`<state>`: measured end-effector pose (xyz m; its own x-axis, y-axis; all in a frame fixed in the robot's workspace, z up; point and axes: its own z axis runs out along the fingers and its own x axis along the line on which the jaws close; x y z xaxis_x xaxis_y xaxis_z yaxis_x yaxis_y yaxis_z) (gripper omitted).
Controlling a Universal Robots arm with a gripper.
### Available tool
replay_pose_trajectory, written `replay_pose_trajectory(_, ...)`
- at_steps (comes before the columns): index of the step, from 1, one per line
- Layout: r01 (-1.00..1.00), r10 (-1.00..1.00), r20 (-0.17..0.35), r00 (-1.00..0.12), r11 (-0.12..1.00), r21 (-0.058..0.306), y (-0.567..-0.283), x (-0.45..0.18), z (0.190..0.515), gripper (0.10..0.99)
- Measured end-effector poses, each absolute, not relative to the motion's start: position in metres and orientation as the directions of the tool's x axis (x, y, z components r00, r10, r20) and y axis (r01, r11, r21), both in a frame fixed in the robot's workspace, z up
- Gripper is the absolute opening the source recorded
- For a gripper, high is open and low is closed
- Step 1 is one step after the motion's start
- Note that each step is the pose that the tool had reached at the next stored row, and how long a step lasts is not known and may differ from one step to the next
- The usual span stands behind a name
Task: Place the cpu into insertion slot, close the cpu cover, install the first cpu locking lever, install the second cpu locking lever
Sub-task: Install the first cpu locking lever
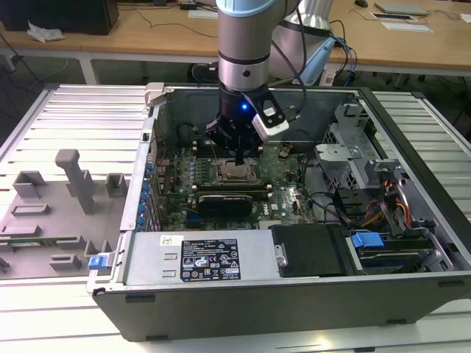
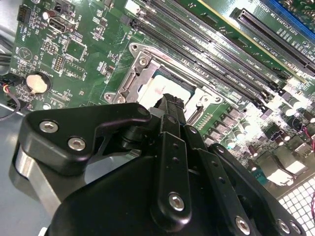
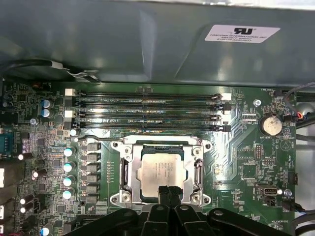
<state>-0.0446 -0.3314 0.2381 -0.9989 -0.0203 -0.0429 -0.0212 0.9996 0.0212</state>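
Note:
The cpu [image 3: 160, 169] lies flat in the insertion slot [image 3: 129, 195], its silvery top showing through the window of the cpu cover [image 3: 127, 169], which lies down around it. A thin metal lever rod [image 3: 96, 139] runs out from the socket's corner beside the memory slots. My gripper [image 3: 168, 190] is shut, its black fingertips together at the socket's edge, touching or just above the cpu's rim. The second wrist view has the gripper [image 2: 170, 101] over the cpu [image 2: 170, 81]. In the exterior view the gripper [image 1: 239, 158] hangs right above the socket [image 1: 237, 173] inside the open computer case.
Several black memory slots [image 3: 147, 110] run beside the socket. Long card slots [image 2: 275, 34], capacitors [image 3: 69, 167] and a coin battery [image 3: 271, 125] crowd the board. The case wall [image 1: 221, 265], drive cage [image 1: 346, 154] and cables [image 1: 390, 198] hem the arm in. A grey fixture tray [image 1: 51, 213] lies at the exterior view's left.

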Motion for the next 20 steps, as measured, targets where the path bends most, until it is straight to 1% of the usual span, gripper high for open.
replay_pose_trajectory(11, -0.021, -0.02, -0.043, -0.999, 1.0, 0.021, -0.331, -0.045, 0.254, 0.106)
replay_pose_trajectory(20, -0.021, -0.02, -0.043, -0.999, 1.0, 0.021, -0.331, -0.056, 0.254, 0.106)
